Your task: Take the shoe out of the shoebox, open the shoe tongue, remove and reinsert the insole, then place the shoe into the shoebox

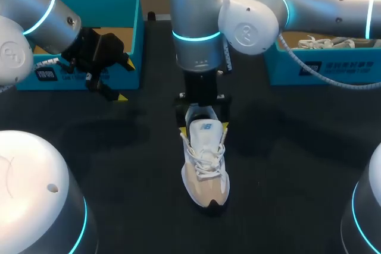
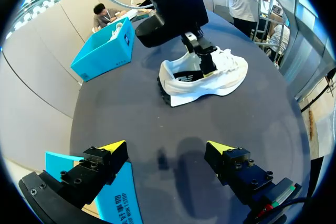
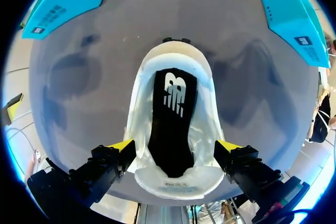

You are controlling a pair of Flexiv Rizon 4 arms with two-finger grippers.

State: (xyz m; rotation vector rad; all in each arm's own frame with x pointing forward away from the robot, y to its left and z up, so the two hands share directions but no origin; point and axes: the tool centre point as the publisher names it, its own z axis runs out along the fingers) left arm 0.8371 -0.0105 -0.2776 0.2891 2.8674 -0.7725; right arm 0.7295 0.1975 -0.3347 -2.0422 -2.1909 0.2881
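My right hand (image 3: pixel 176 146) hangs wide either side of the shoe (image 1: pixel 205 165) at frame centre. Closing off-line could clamp the shoe, not the insole (image 3: pixel 170 124), and tip it. My left hand (image 2: pixel 165 148) is wide, empty.

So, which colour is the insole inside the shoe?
The insole is black with a white logo; the right wrist view shows it best.

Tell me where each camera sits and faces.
Head view: above and behind, looking down on the table; both arms show, left pincer aside, right pincer over the shoe.
Left wrist view: on the left wrist, looking across the table at the shoe; left pincer shows.
Right wrist view: on the right wrist, looking down into the shoe at its black insole; right pincer shows.
All three share the shoe.
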